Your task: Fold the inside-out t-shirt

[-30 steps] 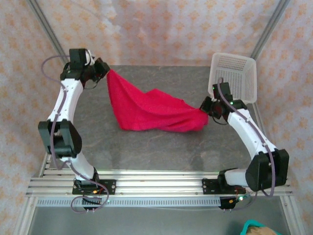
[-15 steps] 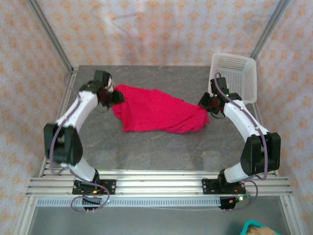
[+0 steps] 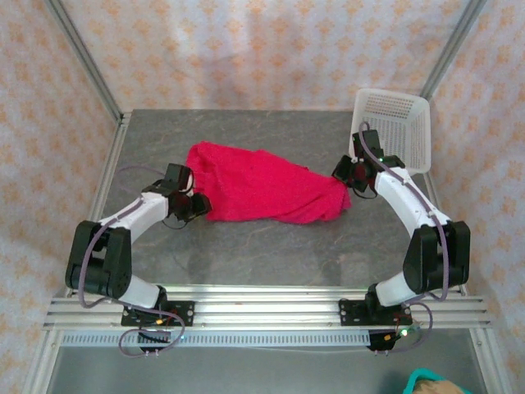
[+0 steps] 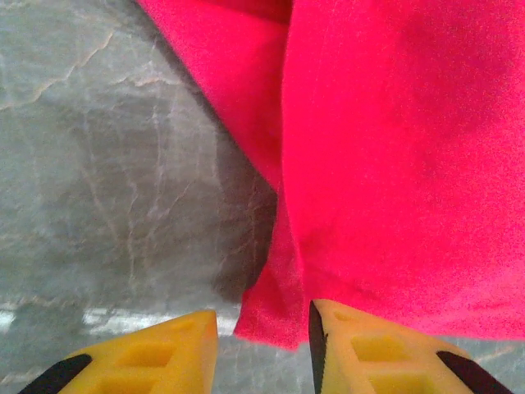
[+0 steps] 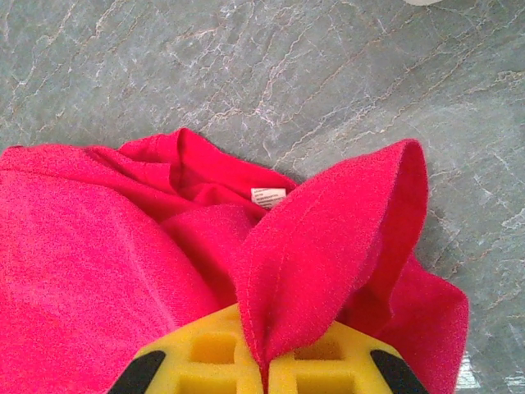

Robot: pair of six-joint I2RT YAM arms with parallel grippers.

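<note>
Well, the inside-out t-shirt (image 3: 262, 187) lies crumpled on the table (image 3: 271, 254), its long axis running leftward from beside the white basket (image 3: 394, 131). At the end nearest the basket, the right gripper (image 5: 263, 345) pinches a fold. At the far end the left gripper (image 4: 261, 318) stands parted, with the cloth's edge loose between its fingers.

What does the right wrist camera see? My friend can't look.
The right gripper pinches an upstanding fold of the red-pink t-shirt. A small white label shows at the collar, with grey table beyond.
</note>
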